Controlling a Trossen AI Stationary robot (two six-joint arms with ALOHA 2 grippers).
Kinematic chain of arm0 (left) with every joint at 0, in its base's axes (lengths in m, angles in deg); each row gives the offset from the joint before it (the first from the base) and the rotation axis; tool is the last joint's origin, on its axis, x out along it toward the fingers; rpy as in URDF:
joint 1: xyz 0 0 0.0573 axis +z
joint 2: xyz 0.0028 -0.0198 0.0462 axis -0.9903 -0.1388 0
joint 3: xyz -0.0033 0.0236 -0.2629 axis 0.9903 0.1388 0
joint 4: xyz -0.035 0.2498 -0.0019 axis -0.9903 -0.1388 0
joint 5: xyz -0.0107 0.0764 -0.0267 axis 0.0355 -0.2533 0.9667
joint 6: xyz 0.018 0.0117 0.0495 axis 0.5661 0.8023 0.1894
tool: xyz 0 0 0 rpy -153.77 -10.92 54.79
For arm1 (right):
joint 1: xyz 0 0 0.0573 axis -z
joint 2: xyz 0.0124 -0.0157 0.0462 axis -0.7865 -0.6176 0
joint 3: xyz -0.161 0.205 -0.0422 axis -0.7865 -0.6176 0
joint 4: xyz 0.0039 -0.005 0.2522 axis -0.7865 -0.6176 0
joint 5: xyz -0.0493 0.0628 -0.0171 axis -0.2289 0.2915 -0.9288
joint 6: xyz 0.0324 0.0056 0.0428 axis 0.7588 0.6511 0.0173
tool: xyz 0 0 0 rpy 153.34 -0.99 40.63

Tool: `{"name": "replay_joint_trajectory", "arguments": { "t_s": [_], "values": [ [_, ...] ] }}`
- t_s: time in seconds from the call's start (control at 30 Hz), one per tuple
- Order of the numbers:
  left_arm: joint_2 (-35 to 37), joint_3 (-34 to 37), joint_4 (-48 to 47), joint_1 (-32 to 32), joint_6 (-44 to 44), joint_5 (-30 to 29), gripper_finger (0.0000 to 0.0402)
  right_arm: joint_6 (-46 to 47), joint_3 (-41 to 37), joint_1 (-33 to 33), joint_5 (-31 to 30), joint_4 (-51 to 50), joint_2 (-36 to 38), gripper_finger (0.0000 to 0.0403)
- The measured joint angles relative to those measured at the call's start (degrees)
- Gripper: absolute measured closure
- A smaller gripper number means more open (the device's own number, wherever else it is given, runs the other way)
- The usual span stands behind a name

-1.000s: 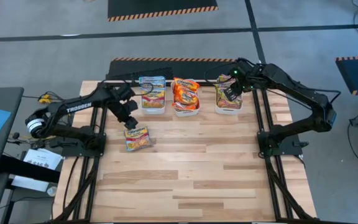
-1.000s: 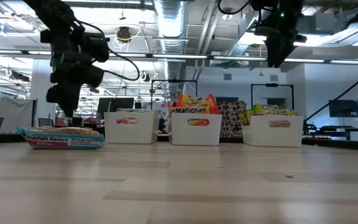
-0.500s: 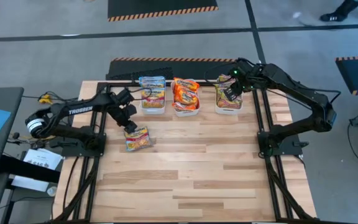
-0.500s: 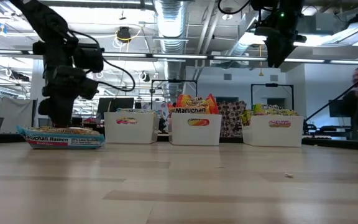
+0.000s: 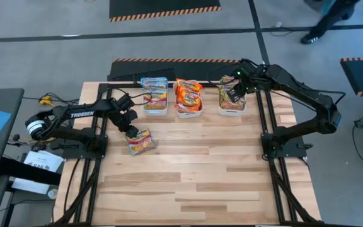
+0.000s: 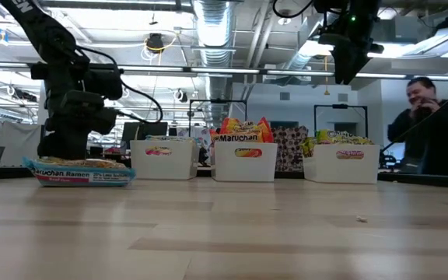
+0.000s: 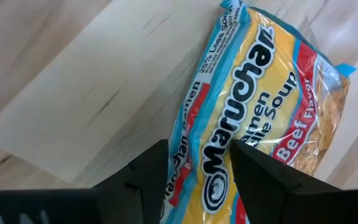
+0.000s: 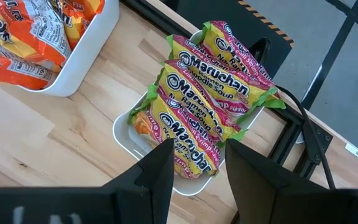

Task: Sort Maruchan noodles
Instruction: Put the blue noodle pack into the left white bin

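One Maruchan packet (image 5: 140, 141), yellow with blue edges and a red patch, lies flat on the table; it also shows in the low view (image 6: 80, 172). My left gripper (image 5: 132, 129) is down at the packet's far-left end, open. In the left wrist view its fingers (image 7: 199, 180) stand over the packet (image 7: 253, 93), one at the blue long edge, one over the printed face. My right gripper (image 5: 235, 93) hangs open above the right bin, clear of the green-pink packets (image 8: 207, 93). The left bin holds blue packets (image 5: 154, 93), the middle bin orange ones (image 5: 188, 94). My left gripper comes from above, pointing down, at the far-left end of the packet (image 7: 197, 149), its open fingers across the packet's width. I cannot tell whether the fingertips touch the wrapper. The packet lies flat on the table.
Three white bins stand in a row along the far edge: left (image 5: 154, 111), middle (image 5: 188, 113), right (image 5: 232, 111). Bare wood stretches over the near half of the table (image 5: 200, 183). A person (image 6: 434, 132) stands in the room beyond the table.
My left gripper has come down toward the packet and drifted a little toward the table's left and near edges, ending at the packet's top. My right arm has kept still. A person has walked into the room behind the table.
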Motion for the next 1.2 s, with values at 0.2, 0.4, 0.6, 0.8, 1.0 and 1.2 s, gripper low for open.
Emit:
{"name": "replay_joint_trajectory", "arguments": {
  "t_s": [0.2,0.4,0.6,0.8,1.0,1.2],
  "values": [
    [0.07,1.21,1.23,0.0,-1.71,1.27,0.0295,0.01,0.0,-0.01,0.02,0.0,0.0,0.0237],
    [0.0,1.38,3.45,0.0,-1.3,4.31,0.0379,0.12,0.0,-0.01,0.02,0.04,0.0,0.0237],
    [-0.1,1.07,4.91,-0.17,-1.08,6.62,0.04,0.14,0.0,0.01,0.02,0.04,0.0,0.0237],
    [-0.11,-3.92,4.24,-3.12,1.48,6.13,0.0401,0.12,0.0,0.01,0.0,0.04,0.0,0.0237],
    [-0.07,-11.94,3.66,-7.48,5.19,0.81,0.0401,0.09,0.0,0.01,0.0,0.02,-0.02,0.0237],
    [-0.02,-17.91,2.54,-8.72,9.26,-1.47,0.0401,0.07,0.0,0.0,-0.02,0.02,-0.02,0.0237]
  ]
}}
